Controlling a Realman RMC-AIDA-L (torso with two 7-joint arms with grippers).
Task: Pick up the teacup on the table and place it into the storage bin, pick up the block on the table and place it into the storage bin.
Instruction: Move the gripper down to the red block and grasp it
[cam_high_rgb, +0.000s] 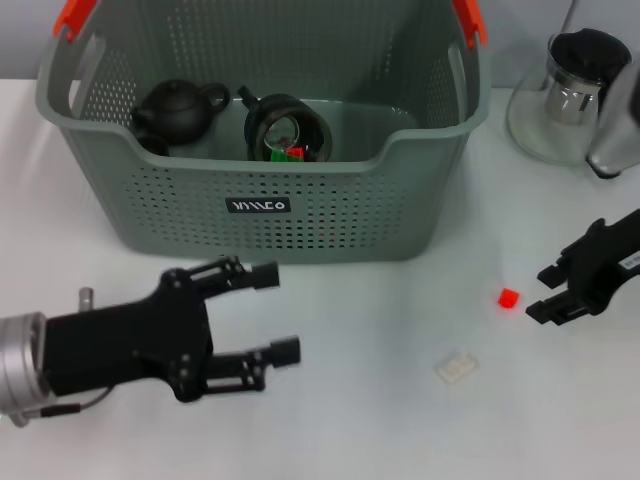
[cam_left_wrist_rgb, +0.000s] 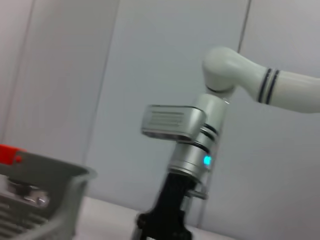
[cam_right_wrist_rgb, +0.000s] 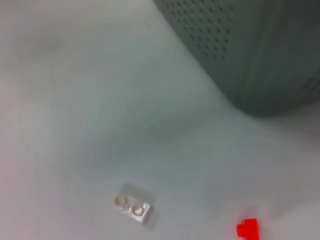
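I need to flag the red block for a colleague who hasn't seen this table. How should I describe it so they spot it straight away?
Start at the grey-green storage bin and look at the white table in front of its right corner. The red block lies there, just ahead of the right gripper. It is a small bright red cube, while the clear studded brick nearby is pale and flat.

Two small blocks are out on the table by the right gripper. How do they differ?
The red block is bright and opaque; the clear block is pale and see-through. The red one looks cube-like, the clear one a flat plate with two studs. The red one lies close to the open right gripper, the clear one farther off. Both rest on the table, outside the storage bin.
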